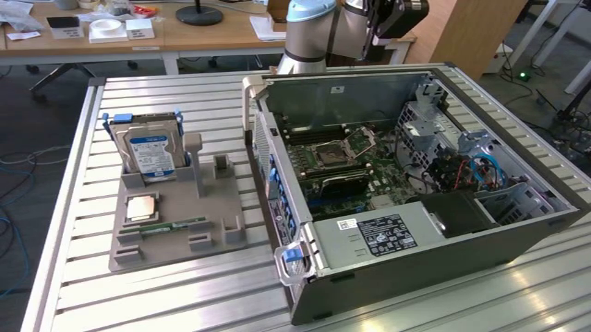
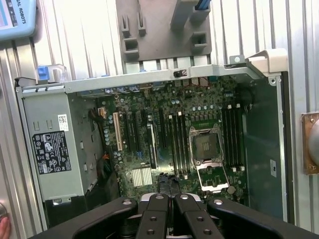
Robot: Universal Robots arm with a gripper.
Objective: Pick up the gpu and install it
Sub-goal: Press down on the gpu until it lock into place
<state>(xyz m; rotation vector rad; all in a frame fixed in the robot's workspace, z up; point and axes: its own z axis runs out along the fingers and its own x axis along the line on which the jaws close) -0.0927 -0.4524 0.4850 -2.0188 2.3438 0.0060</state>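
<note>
gpu (image 1: 338,185) upright in motherboard (image 2: 199,107) slot inside open PC case (image 1: 517,232), beneath claw (image 2: 167,188); claw pinched closed, empty. Pendant (image 2: 15,17) lettering: "AL ROBOTS".

Counts: one open computer case (image 1: 406,207) on the counter (image 1: 185,290), one grey parts holder (image 1: 176,221) beside the case. On the holder: one hard drive (image 1: 152,155), one CPU (image 1: 140,207), one RAM stick (image 1: 171,226). Inside the case: one CPU socket (image 2: 207,147), one power supply (image 2: 52,149).
</note>
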